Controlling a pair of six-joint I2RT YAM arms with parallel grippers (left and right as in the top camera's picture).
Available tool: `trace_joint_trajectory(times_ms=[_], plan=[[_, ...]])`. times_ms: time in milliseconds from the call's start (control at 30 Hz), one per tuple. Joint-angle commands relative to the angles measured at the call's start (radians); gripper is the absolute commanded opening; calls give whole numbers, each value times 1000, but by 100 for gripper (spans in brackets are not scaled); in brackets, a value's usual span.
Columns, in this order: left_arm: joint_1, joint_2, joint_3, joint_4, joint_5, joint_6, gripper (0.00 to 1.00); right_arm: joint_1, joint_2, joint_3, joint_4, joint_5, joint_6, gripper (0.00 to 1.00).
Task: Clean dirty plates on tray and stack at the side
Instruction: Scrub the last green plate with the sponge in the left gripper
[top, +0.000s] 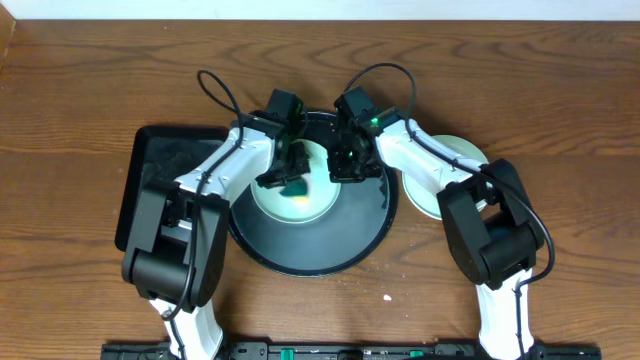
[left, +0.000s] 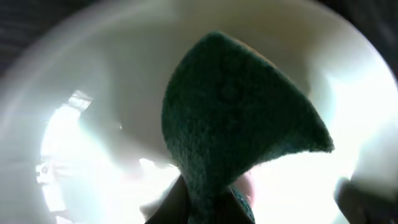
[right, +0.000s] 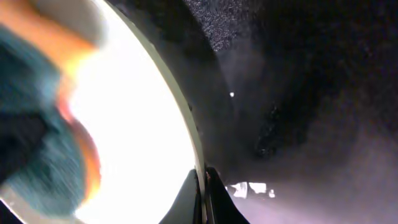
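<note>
A pale mint-green plate (top: 305, 208) lies in the back half of the large round black tray (top: 340, 243). My left gripper (top: 284, 172) is shut on a dark green sponge (top: 297, 187) and presses it on the plate's inside; the left wrist view shows the sponge (left: 236, 112) against the pale plate (left: 93, 74). My right gripper (top: 346, 170) is shut on the plate's right rim, which shows in the right wrist view (right: 186, 118) between the jaws (right: 204, 190). Another pale plate (top: 458, 158) lies on the table right of the tray; whether more lie under it is hidden.
A smaller rectangular black tray (top: 150, 165) lies to the left of the round tray, partly under my left arm. A small white crumb (top: 388, 296) lies on the wooden table in front of the tray. The round tray's black floor (right: 298, 93) shows beside the plate.
</note>
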Motion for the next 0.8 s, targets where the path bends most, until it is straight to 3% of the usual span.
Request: trace_joint_trajectory(times_ms=[0, 167, 367, 467, 667, 767], plan=[[47, 13, -2, -37, -253, -95, 7, 8, 6, -23, -12, 26, 3, 1], [41, 13, -2, -116, -209, -50, 7, 8, 6, -23, -12, 29, 3, 1], [10, 13, -2, -162, 206, 283, 7, 8, 6, -23, -11, 29, 3, 1], [-7, 13, -2, -154, 361, 389, 7, 8, 6, -23, -11, 29, 3, 1], [-5, 13, -2, -50, 336, 389, 8, 8, 6, -23, -11, 29, 0, 1], [9, 13, -2, 15, 186, 293, 7, 8, 6, -23, -11, 29, 0, 1]])
